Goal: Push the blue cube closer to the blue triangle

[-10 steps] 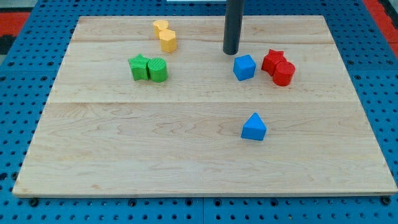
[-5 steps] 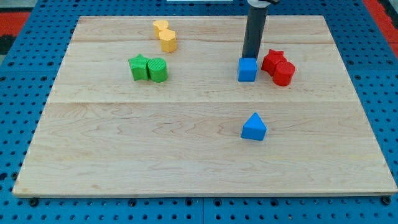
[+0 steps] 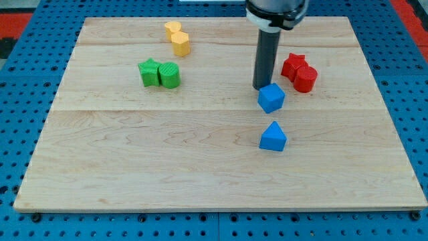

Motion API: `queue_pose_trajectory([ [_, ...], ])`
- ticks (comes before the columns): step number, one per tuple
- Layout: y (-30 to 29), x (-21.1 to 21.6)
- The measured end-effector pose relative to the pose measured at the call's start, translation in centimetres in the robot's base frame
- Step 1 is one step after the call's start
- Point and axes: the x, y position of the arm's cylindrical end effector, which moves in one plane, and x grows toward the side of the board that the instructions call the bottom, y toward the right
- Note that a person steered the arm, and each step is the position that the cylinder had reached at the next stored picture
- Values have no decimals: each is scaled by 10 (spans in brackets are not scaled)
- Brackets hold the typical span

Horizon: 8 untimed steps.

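While the straight dark rod is seen coming down from the view's top, its lower end, my tip (image 3: 261, 88), is placed against the upper left edge of the small blue cube (image 3: 271, 98), touching it or nearly so. No hand is carried by the arm, so nothing is spread or pinched; only the rod is used.

The blue cube is found a little right of the middle of the light wooden tabletop (image 3: 134, 154). It is turned so that one corner is pointed toward the view's bottom. Its top face is shown in a slightly darker blue than its sides. The blue triangle block (image 3: 272, 136) is located just below it, near but apart, a strip of bare wood being seen between them.

The red star block (image 3: 293, 64) and the red cylinder (image 3: 305, 78) are placed at the cube's upper right, touching each other.
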Motion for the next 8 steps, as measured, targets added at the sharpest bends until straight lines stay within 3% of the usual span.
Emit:
queue_pose_trajectory([
  [2,12,3],
  [3,10,33],
  [5,10,47],
  [8,-42,-7],
])
